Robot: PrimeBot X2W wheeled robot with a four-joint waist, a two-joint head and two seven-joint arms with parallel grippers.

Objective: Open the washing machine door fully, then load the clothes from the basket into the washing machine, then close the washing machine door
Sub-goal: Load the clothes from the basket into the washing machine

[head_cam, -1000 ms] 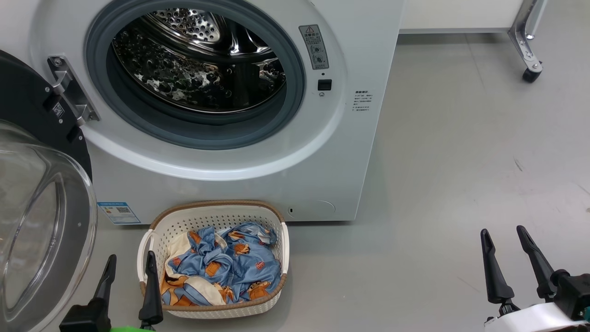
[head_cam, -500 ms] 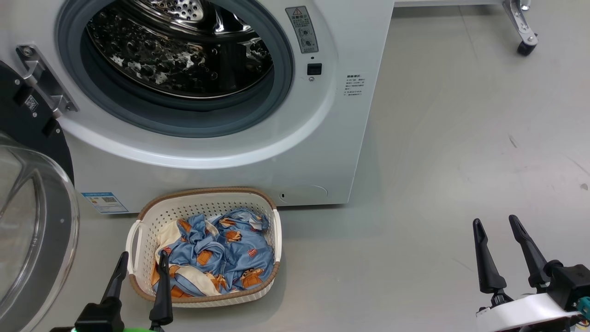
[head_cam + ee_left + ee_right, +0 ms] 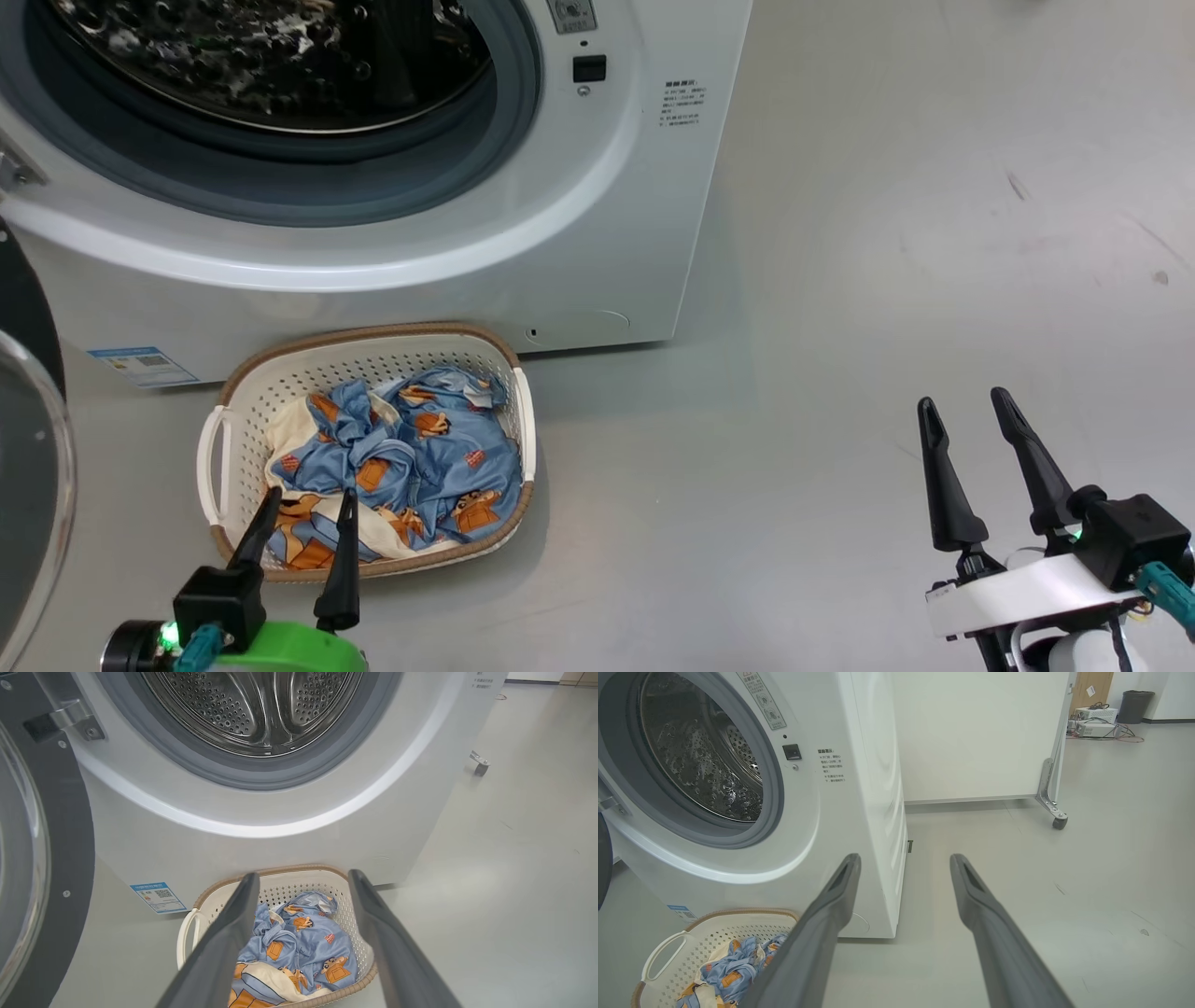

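Note:
The washing machine stands with its washing machine door swung open at the left; the steel drum is bare. In front of it on the floor sits the basket, holding the clothes, blue with orange figures. My left gripper is open, its fingertips over the basket's near rim above the clothes and holding nothing. In the left wrist view this gripper frames the clothes. My right gripper is open and empty over bare floor, far to the right.
A blue label sticker is low on the machine's front. A white panel on a wheeled frame stands behind the machine to the right. Boxes and a dark bin sit in the far corner. Grey floor spreads to the right.
The head camera has tipped down, so machine and basket slid up and left in its view. My left gripper has moved from beside the basket's left handle to over its near rim.

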